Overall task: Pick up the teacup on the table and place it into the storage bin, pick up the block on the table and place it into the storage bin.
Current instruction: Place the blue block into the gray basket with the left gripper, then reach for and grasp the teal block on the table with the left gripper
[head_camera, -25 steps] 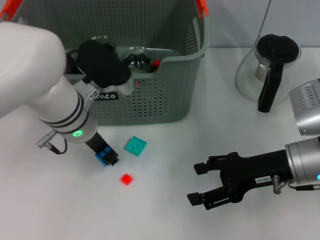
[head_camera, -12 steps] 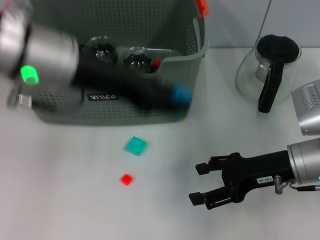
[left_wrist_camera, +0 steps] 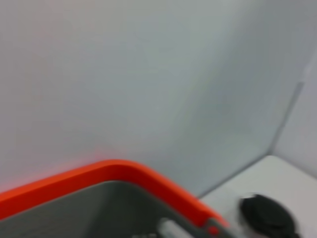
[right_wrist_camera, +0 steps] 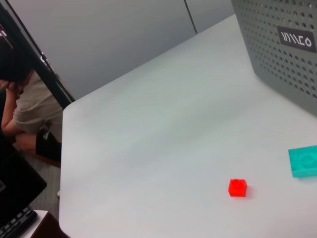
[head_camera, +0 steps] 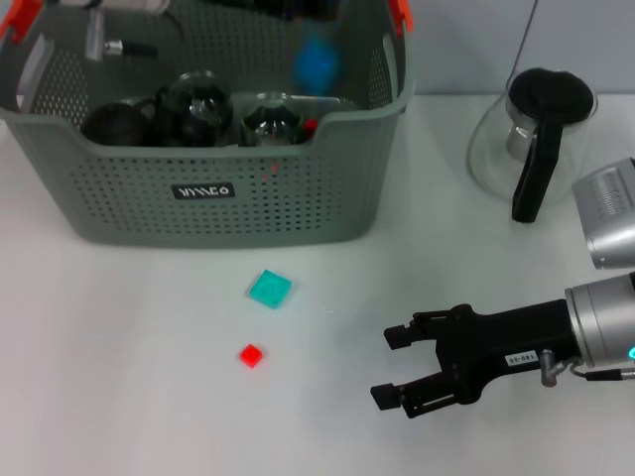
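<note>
A small blue block point(head_camera: 317, 62) is in the air above the large grey-green perforated plastic storage bin point(head_camera: 298, 203), under the left gripper point(head_camera: 298, 10) at the top edge; whether its fingers are spread I cannot tell. The right gripper point(head_camera: 397, 367) rests low over the white table point(head_camera: 149, 397) with fingers spread, holding nothing. A teal flat block point(head_camera: 269, 289) and a small red block point(head_camera: 251, 355) lie on the table before the bin.

Lab, white table point(right_wrist_camera: 163, 129), seated person point(right_wrist_camera: 29, 106)
</note>
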`<state>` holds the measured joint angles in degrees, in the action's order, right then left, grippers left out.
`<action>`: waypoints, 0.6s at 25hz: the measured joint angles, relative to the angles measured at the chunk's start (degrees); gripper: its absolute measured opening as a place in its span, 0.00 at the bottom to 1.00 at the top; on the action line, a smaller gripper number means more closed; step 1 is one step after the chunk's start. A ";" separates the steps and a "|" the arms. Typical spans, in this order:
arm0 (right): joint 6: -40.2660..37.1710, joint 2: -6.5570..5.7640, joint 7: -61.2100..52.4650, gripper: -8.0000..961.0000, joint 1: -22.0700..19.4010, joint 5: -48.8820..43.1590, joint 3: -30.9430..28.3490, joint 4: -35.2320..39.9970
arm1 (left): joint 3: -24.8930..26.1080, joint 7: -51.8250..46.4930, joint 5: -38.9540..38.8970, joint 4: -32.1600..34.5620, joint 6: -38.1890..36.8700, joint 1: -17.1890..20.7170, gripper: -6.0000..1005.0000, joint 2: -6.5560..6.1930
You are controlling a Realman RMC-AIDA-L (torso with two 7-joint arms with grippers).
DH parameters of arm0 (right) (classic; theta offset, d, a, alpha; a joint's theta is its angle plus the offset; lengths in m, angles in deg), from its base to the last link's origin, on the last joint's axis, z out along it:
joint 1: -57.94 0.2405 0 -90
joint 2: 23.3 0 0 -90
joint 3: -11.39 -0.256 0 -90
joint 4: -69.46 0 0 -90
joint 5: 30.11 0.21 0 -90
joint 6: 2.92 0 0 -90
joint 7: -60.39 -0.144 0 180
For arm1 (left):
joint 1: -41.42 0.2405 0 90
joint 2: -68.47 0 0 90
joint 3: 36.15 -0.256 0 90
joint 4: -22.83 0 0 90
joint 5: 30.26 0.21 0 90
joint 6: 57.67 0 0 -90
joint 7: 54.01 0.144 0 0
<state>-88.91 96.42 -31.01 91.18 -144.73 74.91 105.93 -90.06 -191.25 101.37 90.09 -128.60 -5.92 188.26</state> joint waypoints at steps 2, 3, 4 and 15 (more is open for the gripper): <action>-0.05 -0.02 -0.01 0.98 -0.09 -0.03 -0.13 0.00 | -0.02 0.25 0.99 -0.86 1.89 -0.19 0.56 -0.02; -0.04 -0.04 -0.01 0.98 -0.10 -0.05 -0.20 0.00 | -0.02 0.40 1.19 -0.13 2.11 0.05 0.57 0.12; -0.03 -0.07 0.00 0.98 -0.10 -0.07 -0.26 0.00 | -0.02 0.42 1.25 1.36 1.72 0.51 0.57 0.29; 0.13 -0.41 -0.03 0.98 -0.12 0.07 -0.59 0.00 | -1.53 14.13 -23.83 28.73 -31.94 14.86 0.89 4.36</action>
<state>-88.78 96.02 -31.04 91.06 -144.65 74.31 105.93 -91.59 -177.11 77.54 118.82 -160.53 8.94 192.62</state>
